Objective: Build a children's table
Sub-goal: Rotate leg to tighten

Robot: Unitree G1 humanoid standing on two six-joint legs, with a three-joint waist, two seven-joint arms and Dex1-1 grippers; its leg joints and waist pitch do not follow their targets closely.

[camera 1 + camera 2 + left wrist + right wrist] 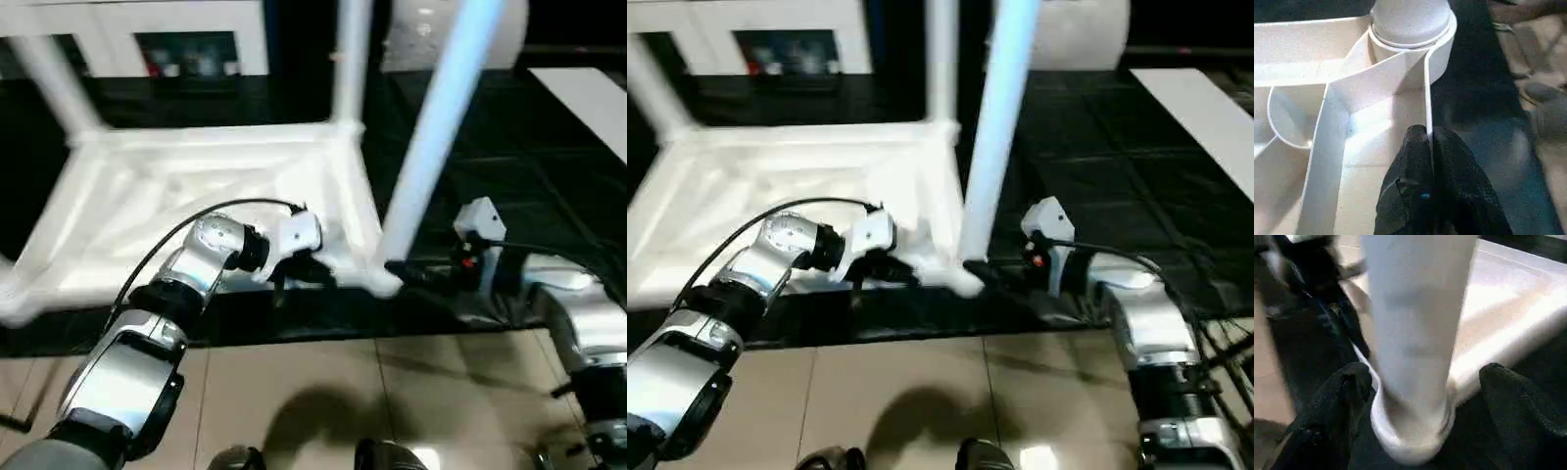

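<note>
The white table top [196,186] lies underside up on the black padded surface. Four tapered white legs stand in its corner sockets: far left [54,83], far right [351,59], near left and near right [436,127]. My left gripper [1430,142] is shut on the top's thin near rim [1426,93], just beside the near right socket [1410,29]. My right gripper [1425,377] is open, with one black finger [1342,396] on each side of the near right leg's flared base [1410,431]. In the left eye view the right gripper [402,272] sits low at that corner.
The black padded work surface [470,147] spreads to the right and behind. Tan floor [323,392] runs along its near edge. A white panel [588,98] lies at the far right, and a white cabinet [196,39] stands behind.
</note>
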